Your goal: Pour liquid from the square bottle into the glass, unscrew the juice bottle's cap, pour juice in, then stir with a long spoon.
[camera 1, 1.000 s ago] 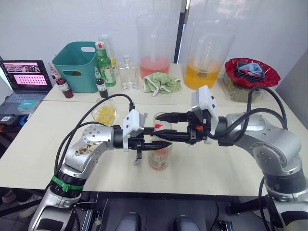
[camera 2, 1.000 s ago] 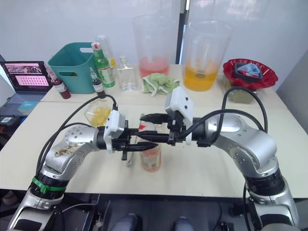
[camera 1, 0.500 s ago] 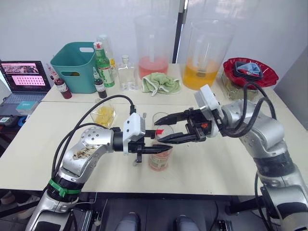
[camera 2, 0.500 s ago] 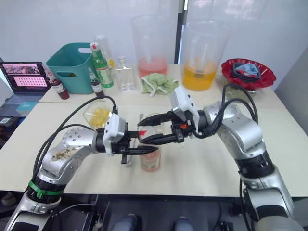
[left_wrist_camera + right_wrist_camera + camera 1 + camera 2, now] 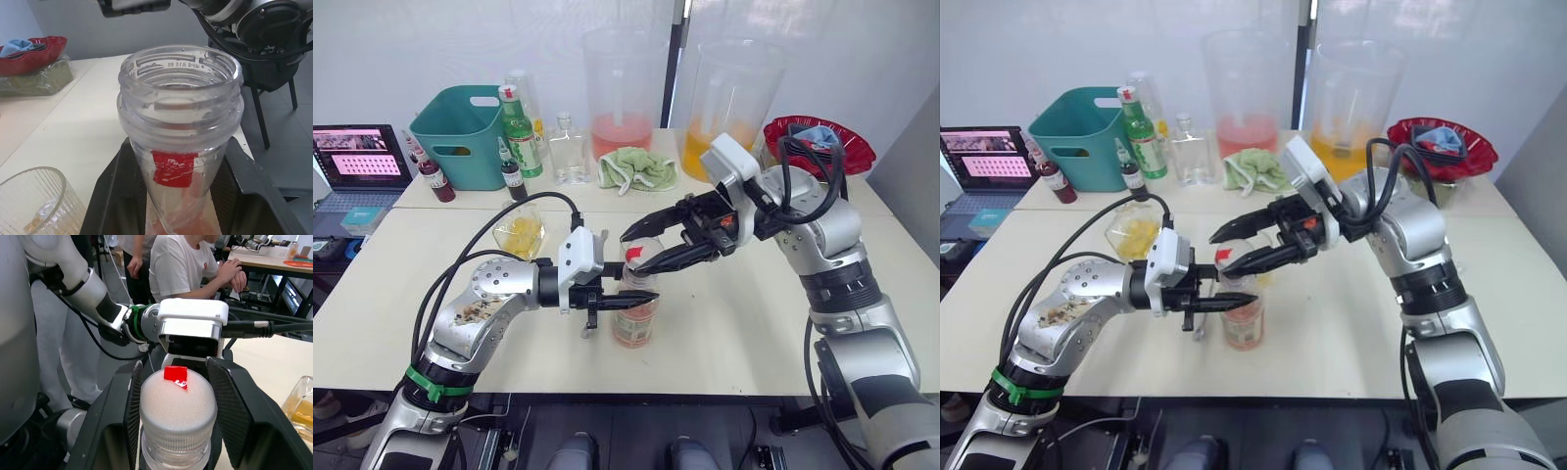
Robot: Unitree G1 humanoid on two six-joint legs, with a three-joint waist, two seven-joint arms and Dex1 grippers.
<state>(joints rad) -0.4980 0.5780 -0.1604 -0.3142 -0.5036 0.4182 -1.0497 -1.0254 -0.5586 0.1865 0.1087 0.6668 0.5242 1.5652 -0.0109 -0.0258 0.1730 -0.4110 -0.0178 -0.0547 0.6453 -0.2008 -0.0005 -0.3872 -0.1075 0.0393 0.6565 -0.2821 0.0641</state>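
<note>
— White cap (image 5: 177, 404) off, pinched in right gripper (image 5: 644, 251) just above juice bottle (image 5: 635, 311)?
— Yes. Left gripper (image 5: 628, 299) clamps bottle upright on table (image 5: 754, 323). Next: park cap, tip juice into glass (image 5: 523, 233).

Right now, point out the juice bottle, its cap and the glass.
Juice bottle (image 5: 180, 105), left wrist view, on its open threaded neck.
Cap (image 5: 178, 412), right wrist view, on the white top between the right gripper's fingers.
Glass (image 5: 523, 233), left eye view, on its side wall.
</note>
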